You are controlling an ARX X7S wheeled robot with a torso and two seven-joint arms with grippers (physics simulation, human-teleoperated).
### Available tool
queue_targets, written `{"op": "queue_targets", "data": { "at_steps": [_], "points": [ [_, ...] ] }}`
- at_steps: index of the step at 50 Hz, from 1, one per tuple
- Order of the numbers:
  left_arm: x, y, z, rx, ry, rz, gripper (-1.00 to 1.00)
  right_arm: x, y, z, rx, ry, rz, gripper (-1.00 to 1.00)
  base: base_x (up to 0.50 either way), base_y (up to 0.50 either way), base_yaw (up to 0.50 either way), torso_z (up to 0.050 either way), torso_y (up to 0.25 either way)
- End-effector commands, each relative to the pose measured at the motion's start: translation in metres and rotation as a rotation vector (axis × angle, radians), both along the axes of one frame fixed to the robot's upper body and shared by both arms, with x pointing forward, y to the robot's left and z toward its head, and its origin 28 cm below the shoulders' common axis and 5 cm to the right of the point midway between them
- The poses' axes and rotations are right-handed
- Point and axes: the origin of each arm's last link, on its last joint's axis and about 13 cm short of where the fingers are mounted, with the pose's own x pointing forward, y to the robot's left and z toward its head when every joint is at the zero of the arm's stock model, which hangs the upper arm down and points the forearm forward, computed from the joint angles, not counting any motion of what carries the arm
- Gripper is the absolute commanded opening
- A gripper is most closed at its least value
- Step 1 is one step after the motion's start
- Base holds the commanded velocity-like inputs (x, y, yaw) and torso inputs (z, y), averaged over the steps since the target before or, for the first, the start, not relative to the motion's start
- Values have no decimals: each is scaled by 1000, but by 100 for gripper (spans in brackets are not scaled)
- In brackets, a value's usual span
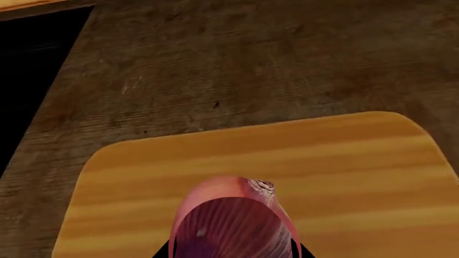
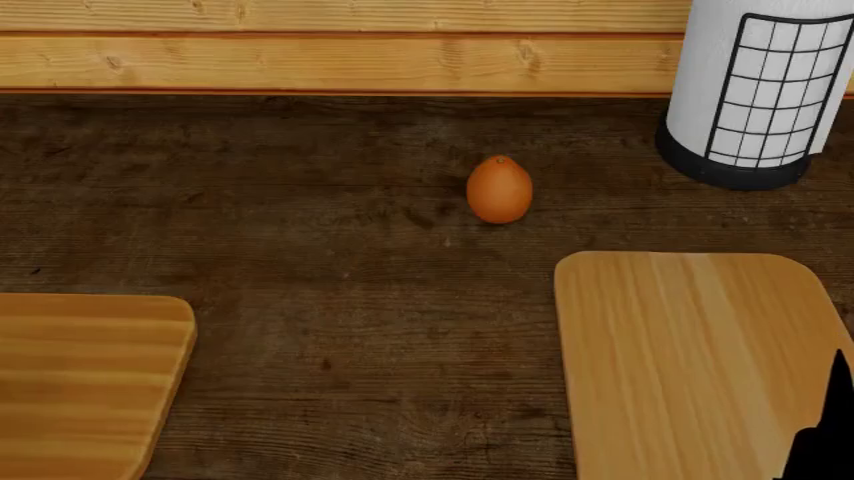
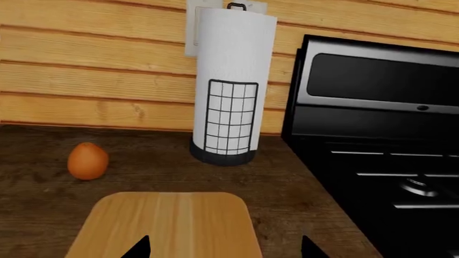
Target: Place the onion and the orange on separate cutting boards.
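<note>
In the left wrist view my left gripper (image 1: 233, 252) is shut on the pinkish-purple onion (image 1: 233, 215). It holds the onion over the golden-orange striped cutting board (image 1: 344, 161); I cannot tell whether the onion touches it. That board shows at the head view's lower left (image 2: 80, 380); the left gripper and onion are out of that view. The orange (image 2: 499, 189) stands on the dark wooden counter, also in the right wrist view (image 3: 87, 160). My right gripper (image 3: 224, 250) is open and empty above the pale tan cutting board (image 3: 172, 220), which lies at the head view's right (image 2: 681, 350).
A white paper towel roll in a black wire holder (image 2: 761, 90) stands at the back right, by the wooden plank wall (image 2: 334, 50). A black stove (image 3: 380, 161) is beyond the counter's right end. The counter's left edge (image 1: 43, 102) drops into darkness.
</note>
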Motion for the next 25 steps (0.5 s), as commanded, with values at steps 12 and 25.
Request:
{"op": "queue_targets", "data": {
  "at_steps": [12,25],
  "points": [
    [0,-7,7,24,-2,-51,100,-3,-4,-9,2,15,-17,100,0,0,0,0,1],
    [-16,-13,30,2,-60,-65,100,-3,-2,-10,-7,16,-15,100,0,0,0,0,0]
  ]
}}
